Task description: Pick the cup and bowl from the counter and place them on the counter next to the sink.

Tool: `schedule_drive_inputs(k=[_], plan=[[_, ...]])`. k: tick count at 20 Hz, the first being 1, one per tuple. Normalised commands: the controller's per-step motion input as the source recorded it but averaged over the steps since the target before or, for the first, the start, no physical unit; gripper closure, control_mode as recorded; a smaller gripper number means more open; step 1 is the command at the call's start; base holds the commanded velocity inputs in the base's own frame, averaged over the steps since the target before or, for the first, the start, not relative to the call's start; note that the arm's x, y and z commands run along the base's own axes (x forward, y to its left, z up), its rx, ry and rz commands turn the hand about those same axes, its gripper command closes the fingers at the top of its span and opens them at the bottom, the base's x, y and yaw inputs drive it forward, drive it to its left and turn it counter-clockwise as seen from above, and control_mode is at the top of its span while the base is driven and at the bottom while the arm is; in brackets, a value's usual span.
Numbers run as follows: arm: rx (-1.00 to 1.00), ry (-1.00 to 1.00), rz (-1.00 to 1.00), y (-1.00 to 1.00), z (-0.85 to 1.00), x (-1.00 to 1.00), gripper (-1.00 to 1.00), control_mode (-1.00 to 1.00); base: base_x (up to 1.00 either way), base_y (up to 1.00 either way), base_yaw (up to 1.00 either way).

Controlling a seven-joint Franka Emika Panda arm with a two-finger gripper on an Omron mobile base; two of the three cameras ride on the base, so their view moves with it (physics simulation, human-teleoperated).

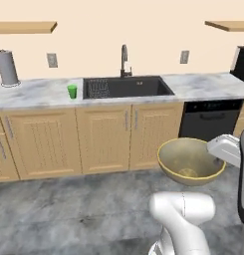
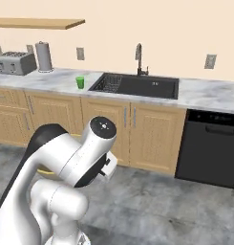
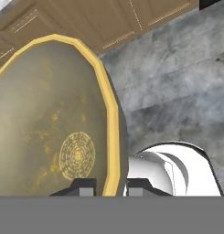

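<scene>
— Any brand, label or writing you can read?

— None is legible to me, in any of the three views.

— Start with the left base view, then.

— My pincer [image 1: 209,149] is at the right, low in front of the cabinets, with the olive-gold bowl [image 1: 189,162] hanging from it above the grey floor [image 1: 68,209], tipped so its hollow faces the camera. The small green cup [image 1: 72,91] stands upright on the white marble counter [image 1: 39,92], just left of the black sink [image 1: 126,87] with its gooseneck faucet [image 1: 124,61]. A paper-towel roll [image 1: 6,67] stands far left on that counter, and a black dishwasher [image 1: 210,119] sits under it to the right.

— And the right base view?

— My own arm hides most of the bowl; a sliver of yellow rim [image 2: 46,170] shows beside it. The cup [image 2: 80,82] stands on the counter [image 2: 56,79] near the sink's [image 2: 137,86] left end. A toaster [image 2: 14,62] and the towel roll [image 2: 43,56] stand further left.

— The hand view?

— My two fingertips [image 3: 83,187] straddle the bowl's [image 3: 45,128] yellow rim, one inside and one outside, nearly closed and clamped on that thin wall. Concentric rings mark the bowl's base. Wooden cabinet doors [image 3: 109,23] and floor [image 3: 177,82] lie beyond.
</scene>
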Motion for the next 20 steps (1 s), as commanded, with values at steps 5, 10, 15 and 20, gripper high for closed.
schedule_drive_inputs(k=[5,10,15,20], plan=[[0.0,0.0,0.0,0.0,0.0,0.0,1.0,1.0,0.98,-1.0,-0.06],[0.0,0.0,0.0,0.0,0.0,0.0,1.0,1.0,1.0,-0.99,-0.01],[0.0,0.0,0.0,0.0,0.0,0.0,1.0,1.0,1.0,-0.8,-0.03],[0.0,0.0,0.0,0.0,0.0,0.0,1.0,1.0,0.9,-0.46,-0.13]])
